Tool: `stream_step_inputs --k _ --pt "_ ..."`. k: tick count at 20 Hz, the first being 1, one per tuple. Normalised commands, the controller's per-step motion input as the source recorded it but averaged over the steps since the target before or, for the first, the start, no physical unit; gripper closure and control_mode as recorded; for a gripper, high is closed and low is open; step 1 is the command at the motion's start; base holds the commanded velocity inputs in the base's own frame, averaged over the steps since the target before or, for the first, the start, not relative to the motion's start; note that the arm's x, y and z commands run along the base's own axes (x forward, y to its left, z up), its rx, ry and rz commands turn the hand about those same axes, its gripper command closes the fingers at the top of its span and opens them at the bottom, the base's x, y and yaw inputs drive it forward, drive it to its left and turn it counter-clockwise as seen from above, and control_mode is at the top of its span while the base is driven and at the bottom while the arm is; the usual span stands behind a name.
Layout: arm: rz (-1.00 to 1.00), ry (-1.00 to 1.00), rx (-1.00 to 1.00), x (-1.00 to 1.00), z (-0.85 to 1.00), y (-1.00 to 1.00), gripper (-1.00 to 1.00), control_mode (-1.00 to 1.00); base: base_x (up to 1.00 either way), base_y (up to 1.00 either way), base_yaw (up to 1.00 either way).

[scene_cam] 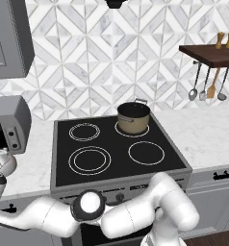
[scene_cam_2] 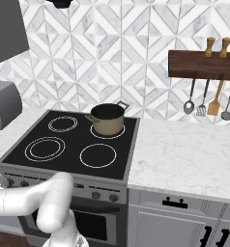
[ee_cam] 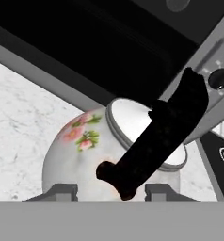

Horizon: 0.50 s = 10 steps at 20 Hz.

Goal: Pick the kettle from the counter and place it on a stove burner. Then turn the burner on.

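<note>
In the hand view the kettle [ee_cam: 85, 150] sits on the marble tabletop [ee_cam: 20, 127] beneath the microwave, its black handle [ee_cam: 156, 141] running from 7 to 1 o'clock. The tool [ee_cam: 111, 190] has a fingertip either side of the handle's lower end; whether it is clamped, I cannot tell. A tan pot [scene_cam: 133, 117] occupies the cooktop's back-right ring; the widest burner [scene_cam: 89, 160] is bare.

One kettle [ee_cam: 81, 150], one tan pot [scene_cam: 133, 117], four cooktop circles [scene_cam: 90, 160], four hanging utensils [scene_cam_2: 208, 103].
</note>
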Motion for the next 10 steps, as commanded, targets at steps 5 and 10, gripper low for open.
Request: stream_step_inputs --k 5,10 --pt "-0.19 -0.24 0.02 -0.56 0.00 -0.84 1.00 -1.00 0.00 0.00 0.00" --pt "-0.31 -0.31 0.06 -0.34 0.27 -1.00 1.00 -1.00 0.00 0.00 0.00"
